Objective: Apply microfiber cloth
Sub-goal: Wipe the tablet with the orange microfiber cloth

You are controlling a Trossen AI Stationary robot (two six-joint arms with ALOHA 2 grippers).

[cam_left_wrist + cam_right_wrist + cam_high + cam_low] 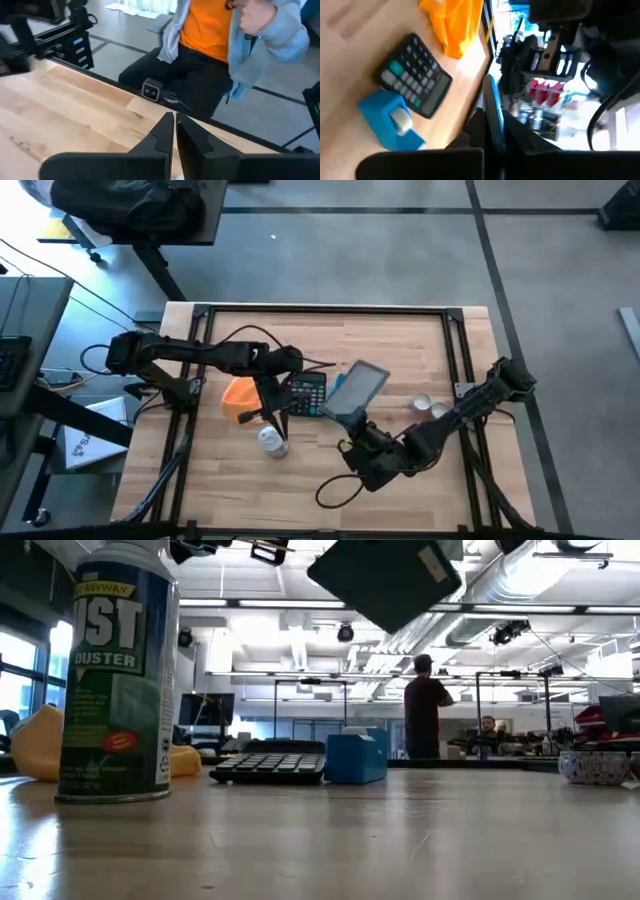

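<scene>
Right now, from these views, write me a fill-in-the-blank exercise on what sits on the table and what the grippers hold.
1. The right gripper is shut on the edge of a thin dark ____, lifted off the table.
2. The microfiber cloth is bright ____.
3. The black calculator lies between the microfiber cloth and the small ____ box.
4. The fingers of the left gripper are ____.

Missing words: tablet; orange; blue; shut
</scene>
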